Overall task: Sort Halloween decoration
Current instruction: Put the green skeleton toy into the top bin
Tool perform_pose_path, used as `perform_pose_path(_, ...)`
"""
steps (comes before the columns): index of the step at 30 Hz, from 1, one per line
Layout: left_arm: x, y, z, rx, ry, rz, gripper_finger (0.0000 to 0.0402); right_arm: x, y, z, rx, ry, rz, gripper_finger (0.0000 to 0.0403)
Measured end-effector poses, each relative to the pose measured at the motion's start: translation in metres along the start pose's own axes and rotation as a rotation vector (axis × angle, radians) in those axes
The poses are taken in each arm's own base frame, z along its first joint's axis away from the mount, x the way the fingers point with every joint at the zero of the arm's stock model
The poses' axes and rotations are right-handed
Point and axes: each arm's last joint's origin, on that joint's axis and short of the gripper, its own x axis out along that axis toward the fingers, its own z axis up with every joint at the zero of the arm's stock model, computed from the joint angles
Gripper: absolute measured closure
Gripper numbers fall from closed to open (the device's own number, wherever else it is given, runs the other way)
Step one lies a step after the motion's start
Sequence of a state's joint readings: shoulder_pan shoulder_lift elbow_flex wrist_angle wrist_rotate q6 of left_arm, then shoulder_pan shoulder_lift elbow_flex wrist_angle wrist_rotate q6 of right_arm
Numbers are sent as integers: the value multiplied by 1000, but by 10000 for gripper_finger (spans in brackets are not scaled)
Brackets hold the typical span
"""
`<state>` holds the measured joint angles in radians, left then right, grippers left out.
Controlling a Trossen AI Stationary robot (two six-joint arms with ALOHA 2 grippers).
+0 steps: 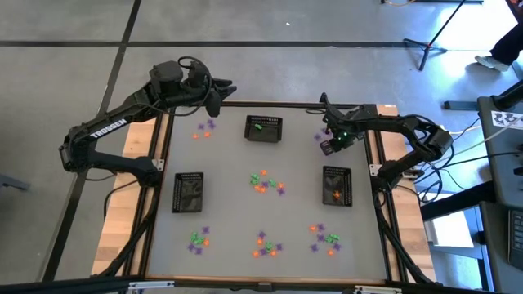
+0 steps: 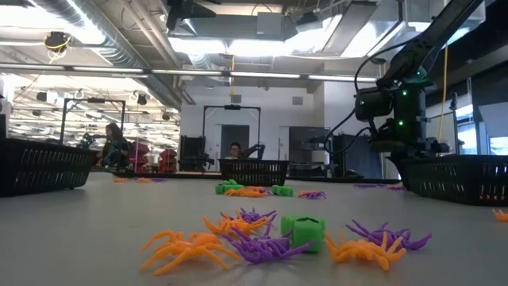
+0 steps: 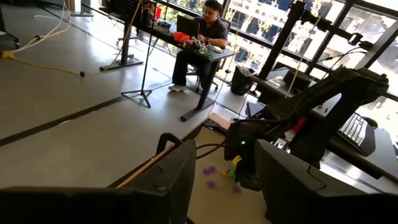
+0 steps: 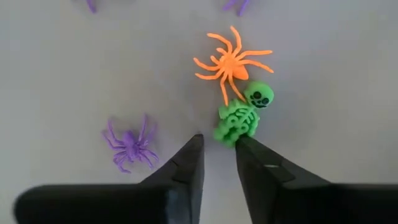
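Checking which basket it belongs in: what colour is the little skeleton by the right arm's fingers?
Green, with a black face; the skeleton shows best in the right wrist view.

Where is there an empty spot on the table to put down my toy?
Bare patches: between the left basket and the middle trinket pile, and between the top basket and that pile. The near edge is crowded with three piles, and the far right corner holds trinkets under the right hand.

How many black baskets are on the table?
3 baskets: one at the far middle, holding something green; one on the left; one on the right, with something orange inside. The table shows whole, so none seems hidden.
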<state>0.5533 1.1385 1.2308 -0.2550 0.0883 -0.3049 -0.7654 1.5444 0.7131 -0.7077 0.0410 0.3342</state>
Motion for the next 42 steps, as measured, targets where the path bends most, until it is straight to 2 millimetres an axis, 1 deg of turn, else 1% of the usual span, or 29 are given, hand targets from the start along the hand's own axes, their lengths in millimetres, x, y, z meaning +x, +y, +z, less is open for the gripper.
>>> perform_pose_path(8, 0, 0, 0, 0, 0, 0, 244, 0, 0, 1, -18, -12, -6, 395)
perform_pose_path(11, 0, 0, 0, 0, -1, 0, 244, -2, 0, 0, -26, -19, -4, 396)
perform_pose_path(16, 0, 0, 0, -1, -1, 0, 244, -14, -3, -6, -24, -44, 24, 401)
perform_pose_path(24, 0, 1, 0, -1, -6, 18, 244, -50, -7, -21, 4, -138, 124, 402)
perform_pose_path(27, 0, 1, 0, -1, -10, 29, 244, -61, -9, -25, 26, -183, 147, 402)
perform_pose_path(32, 0, 1, 0, -1, -15, 43, 244, -64, -9, -22, 60, -244, 136, 402)
perform_pose_path(34, 0, 1, 0, -2, -15, 43, 244, -62, -8, -17, 60, -265, 144, 395)
perform_pose_path(36, 0, 1, 0, -6, -15, 43, 244, -57, -6, -13, 60, -262, 135, 376)
perform_pose_path(42, 0, 1, 0, -21, -14, 40, 244, -32, -4, -4, 67, -170, 37, 280)
